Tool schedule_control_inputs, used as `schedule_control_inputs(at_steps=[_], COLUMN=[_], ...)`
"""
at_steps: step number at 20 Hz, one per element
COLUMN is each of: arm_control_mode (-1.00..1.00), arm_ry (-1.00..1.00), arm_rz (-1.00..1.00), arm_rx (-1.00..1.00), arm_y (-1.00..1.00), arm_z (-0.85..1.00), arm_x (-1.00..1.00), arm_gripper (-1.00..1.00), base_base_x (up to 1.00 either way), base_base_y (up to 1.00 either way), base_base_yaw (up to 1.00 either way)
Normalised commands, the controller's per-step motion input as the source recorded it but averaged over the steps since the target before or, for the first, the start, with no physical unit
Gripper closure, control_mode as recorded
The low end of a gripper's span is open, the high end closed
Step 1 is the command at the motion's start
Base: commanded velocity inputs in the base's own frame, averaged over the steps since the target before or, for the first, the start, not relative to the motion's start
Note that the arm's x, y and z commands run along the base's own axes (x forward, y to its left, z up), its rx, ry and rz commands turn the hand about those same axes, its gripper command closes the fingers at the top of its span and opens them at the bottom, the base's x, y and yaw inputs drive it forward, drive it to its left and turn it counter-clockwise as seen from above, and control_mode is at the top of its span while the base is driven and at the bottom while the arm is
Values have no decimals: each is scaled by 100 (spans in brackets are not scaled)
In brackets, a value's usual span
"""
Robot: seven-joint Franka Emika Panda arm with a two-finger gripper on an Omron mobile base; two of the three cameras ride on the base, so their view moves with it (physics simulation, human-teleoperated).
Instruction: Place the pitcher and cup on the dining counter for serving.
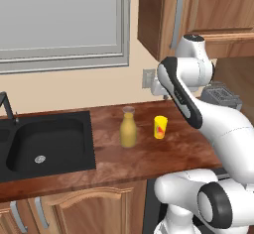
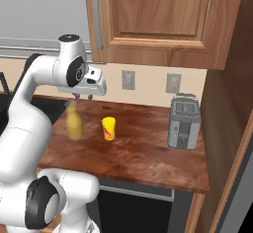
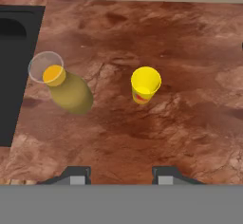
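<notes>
1. hand view: my tool looks down on the brown wood table, its two finger tips spread apart with nothing between them.
2. the pitcher stands upright near the black sink; the cup stands just beside it, apart from it, mouth up.
3. left base view: the pitcher has its long axis vertical, its narrow neck pointing up; the cup is shorter, on its right.
4. right base view: my tool hangs above the pitcher, not touching.
5. my judgement: i am lining up for a first pick. i should centre over one item, come straight down, and close below the rim without tipping it.
</notes>
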Motion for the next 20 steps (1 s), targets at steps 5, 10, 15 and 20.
schedule_control_inputs(at_steps=[5,10,15,20], arm_control_mode=[-100,-100,-100,-100], arm_ry=[1,9,25,21], arm_rz=[0,-4,-10,-11], arm_rx=[0,0,0,1], arm_y=[-10,-32,-25,-5], arm_z=[-11,-42,-50,-35], arm_x=[0,6,40,29], arm_gripper=[-100,-100,-100,-100], base_base_x=[0,0,0,0], base_base_y=[0,0,0,0], base_base_yaw=[0,0,0,0])
